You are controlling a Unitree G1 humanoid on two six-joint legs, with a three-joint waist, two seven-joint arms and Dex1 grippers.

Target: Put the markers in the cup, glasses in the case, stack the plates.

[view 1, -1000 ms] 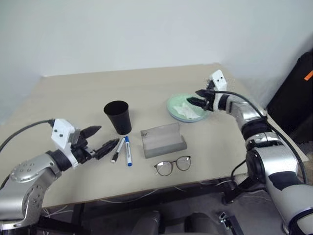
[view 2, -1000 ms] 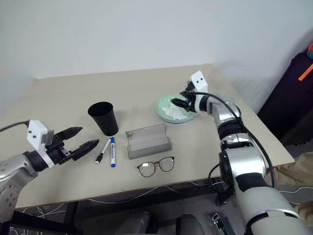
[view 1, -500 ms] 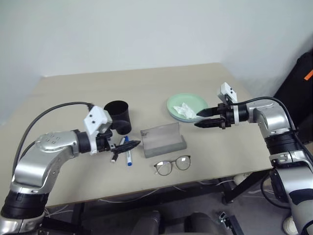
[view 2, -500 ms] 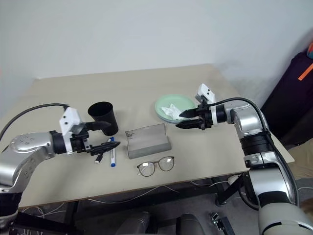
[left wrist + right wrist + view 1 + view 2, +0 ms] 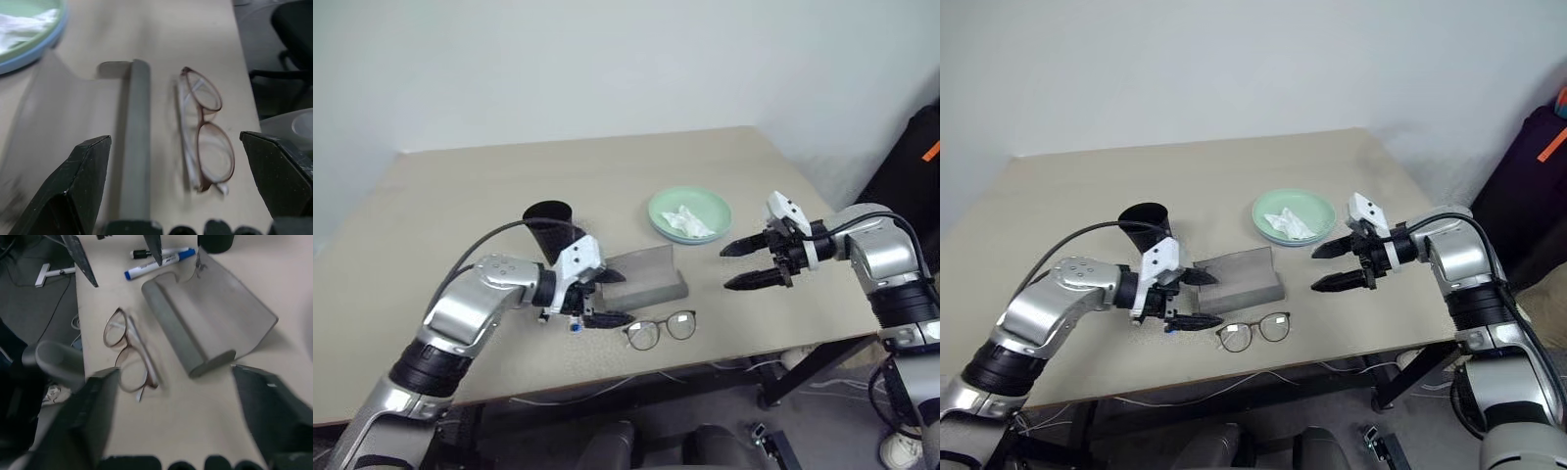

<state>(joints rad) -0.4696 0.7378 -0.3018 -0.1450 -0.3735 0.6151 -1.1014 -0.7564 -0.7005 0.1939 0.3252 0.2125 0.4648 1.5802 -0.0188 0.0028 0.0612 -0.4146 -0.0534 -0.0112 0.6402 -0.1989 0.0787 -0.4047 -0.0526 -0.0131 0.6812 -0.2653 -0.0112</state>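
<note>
Take the case as your landmark. The glasses lie flat just in front of it, apart from it, with the lid open. Your left gripper hovers at the case's left front corner, jaws wide and holding nothing; your right gripper hangs to the case's right, less widely spread and empty. Pinch the frame's bridge lightly, since thin rims slip; the lenses scratch easily.
</note>
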